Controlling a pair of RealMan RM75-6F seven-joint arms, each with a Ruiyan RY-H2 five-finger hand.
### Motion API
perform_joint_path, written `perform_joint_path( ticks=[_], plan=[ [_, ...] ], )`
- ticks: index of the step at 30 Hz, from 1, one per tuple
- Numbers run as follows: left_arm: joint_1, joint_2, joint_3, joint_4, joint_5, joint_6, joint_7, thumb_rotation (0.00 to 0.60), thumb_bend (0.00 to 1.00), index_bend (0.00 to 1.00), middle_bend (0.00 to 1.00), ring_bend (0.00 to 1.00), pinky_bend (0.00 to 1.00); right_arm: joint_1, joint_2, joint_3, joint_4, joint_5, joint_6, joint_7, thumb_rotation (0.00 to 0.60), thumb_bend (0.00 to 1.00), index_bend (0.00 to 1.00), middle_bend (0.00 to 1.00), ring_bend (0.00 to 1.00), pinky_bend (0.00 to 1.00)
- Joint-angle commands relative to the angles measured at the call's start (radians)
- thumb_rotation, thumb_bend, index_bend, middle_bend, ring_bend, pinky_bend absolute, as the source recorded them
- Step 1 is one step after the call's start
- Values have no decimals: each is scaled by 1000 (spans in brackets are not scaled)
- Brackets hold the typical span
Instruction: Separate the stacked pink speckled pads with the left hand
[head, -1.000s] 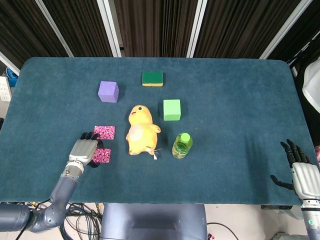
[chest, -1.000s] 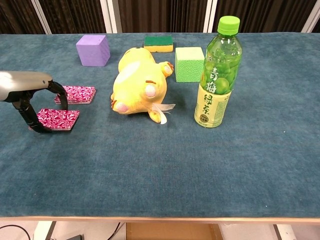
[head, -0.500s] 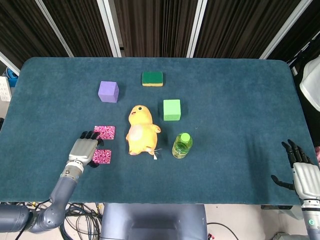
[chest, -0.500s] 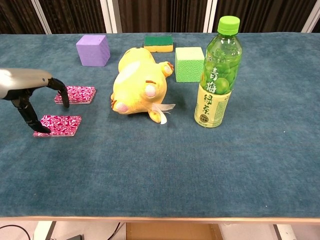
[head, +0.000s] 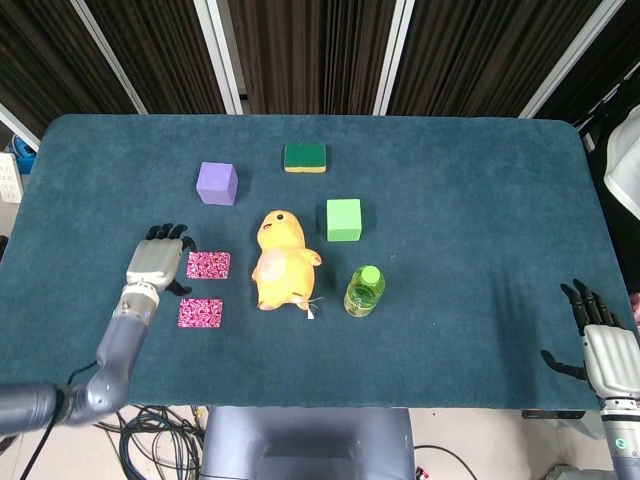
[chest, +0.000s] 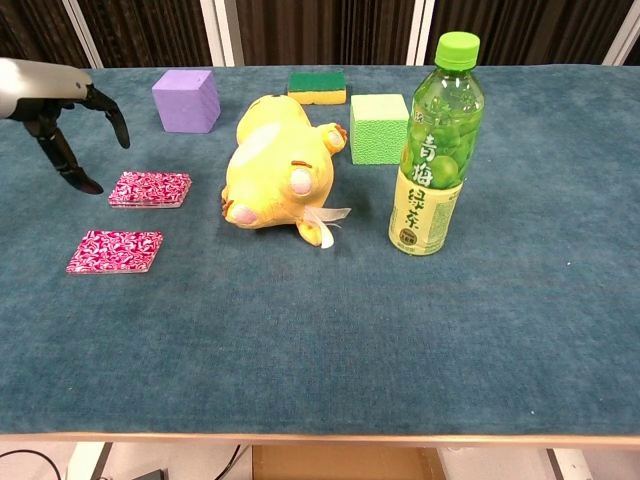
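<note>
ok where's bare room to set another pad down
Bare cloth lies right of the bottle toward the right hand, and along the near edge. Crowded: the pink pads, left hand and plush duck.

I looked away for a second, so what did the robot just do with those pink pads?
The left hand let go of the near pink pad, rose and drew back toward the far pink pad, now open beside it. The far pad, the yellow toy and the right hand stayed put.
</note>
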Motion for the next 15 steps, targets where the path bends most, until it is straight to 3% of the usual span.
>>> perform_joint_path(
  ticks=[1, 15],
  plan=[
    [-54, -26, -19, 80, -87, -69, 33, 600, 121, 360, 142, 1, 0, 1, -1, 1, 0, 5, -4, -3, 600, 182, 0, 0, 52, 217],
    [-87, -102, 8, 198, -114, -107, 26, 600, 122, 375, 143, 2, 0, 3, 0, 0, 1, 5, -10, 0, 600, 181, 0, 1, 52, 216]
  ],
)
